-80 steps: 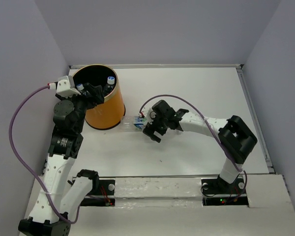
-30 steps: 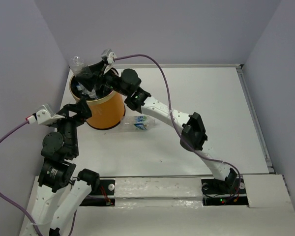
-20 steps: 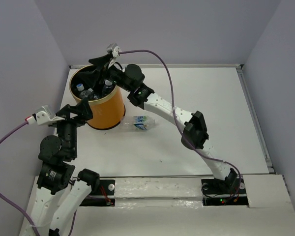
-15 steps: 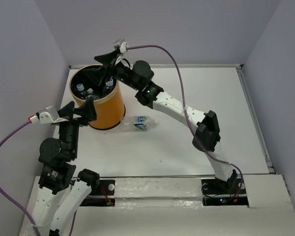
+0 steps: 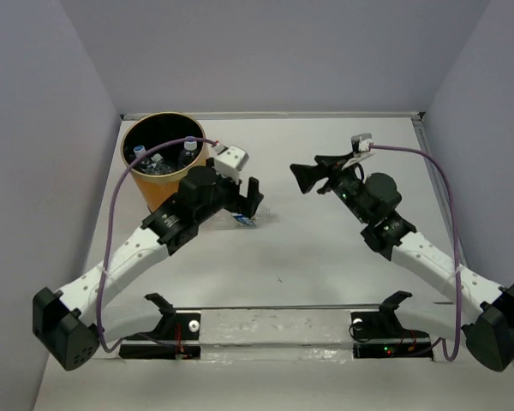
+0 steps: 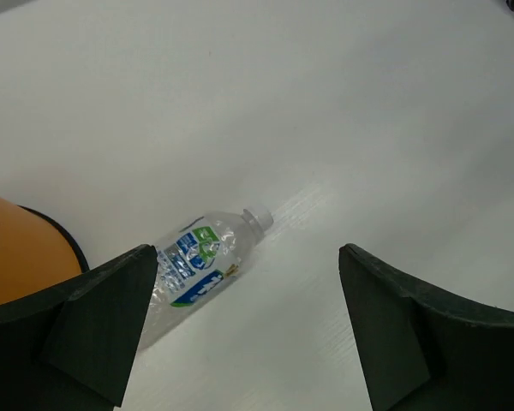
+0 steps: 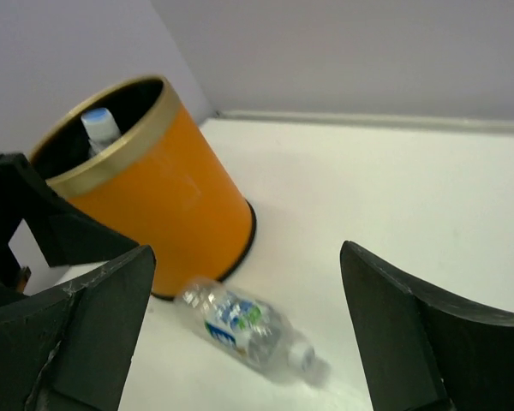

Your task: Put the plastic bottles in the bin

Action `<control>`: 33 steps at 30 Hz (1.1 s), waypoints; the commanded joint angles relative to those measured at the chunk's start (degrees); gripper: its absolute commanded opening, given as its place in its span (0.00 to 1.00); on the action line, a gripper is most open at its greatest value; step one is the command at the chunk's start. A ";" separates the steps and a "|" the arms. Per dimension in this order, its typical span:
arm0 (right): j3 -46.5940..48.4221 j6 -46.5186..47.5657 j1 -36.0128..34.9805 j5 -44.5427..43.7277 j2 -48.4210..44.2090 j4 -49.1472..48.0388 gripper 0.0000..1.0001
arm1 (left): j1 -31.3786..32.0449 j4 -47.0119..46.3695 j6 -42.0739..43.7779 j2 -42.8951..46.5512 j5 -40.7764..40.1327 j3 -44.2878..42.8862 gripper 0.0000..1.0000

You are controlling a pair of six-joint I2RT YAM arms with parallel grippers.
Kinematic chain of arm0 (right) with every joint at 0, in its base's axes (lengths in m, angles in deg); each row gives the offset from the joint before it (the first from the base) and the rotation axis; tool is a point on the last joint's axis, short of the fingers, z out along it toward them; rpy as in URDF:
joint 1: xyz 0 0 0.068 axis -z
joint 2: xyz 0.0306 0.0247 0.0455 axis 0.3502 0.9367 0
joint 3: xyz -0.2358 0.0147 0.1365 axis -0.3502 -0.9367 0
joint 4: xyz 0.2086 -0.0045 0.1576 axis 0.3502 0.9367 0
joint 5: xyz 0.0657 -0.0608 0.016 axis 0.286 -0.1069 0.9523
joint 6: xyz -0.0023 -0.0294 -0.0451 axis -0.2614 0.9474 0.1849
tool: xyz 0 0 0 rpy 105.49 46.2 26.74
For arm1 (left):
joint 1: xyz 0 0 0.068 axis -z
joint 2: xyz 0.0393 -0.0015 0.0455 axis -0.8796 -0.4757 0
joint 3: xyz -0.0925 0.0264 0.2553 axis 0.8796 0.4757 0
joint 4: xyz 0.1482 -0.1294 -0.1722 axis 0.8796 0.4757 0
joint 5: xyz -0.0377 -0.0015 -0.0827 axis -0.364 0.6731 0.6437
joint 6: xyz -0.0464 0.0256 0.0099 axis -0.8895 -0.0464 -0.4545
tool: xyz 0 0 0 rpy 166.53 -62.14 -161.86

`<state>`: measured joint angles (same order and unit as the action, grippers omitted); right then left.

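Note:
The orange bin [image 5: 178, 180] stands at the back left, holding several plastic bottles [image 5: 157, 159] with their caps up. One more clear bottle [image 6: 197, 261] with a blue-green label lies on the table just right of the bin's base, its white cap pointing away from it. My left gripper [image 5: 238, 205] hovers open over this bottle [image 5: 242, 221], which shows below its left finger [image 6: 98, 330]. My right gripper [image 5: 302, 177] is open and empty, off to the right and aimed at the bin [image 7: 146, 193] and the lying bottle [image 7: 244, 325].
White table [image 5: 325, 257] inside grey walls, with a raised lip along the back and right edges. My left arm's black gripper [image 7: 21, 218] shows at the left of the right wrist view, beside the bin.
My right arm has pulled back from over the bin to the right, its jaws open and empty. My left arm has swung from left of the bin to above the lying bottle.

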<state>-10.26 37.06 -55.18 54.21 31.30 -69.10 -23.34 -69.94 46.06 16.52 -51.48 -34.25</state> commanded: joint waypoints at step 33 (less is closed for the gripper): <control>-16.78 0.48 1.19 -7.98 -28.25 13.23 0.95 | 3.75 10.91 16.99 -42.69 -9.22 -15.93 0.99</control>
<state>-28.77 36.54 -54.26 45.66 2.65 -55.07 -19.25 -61.21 62.23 -25.30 -64.81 -47.32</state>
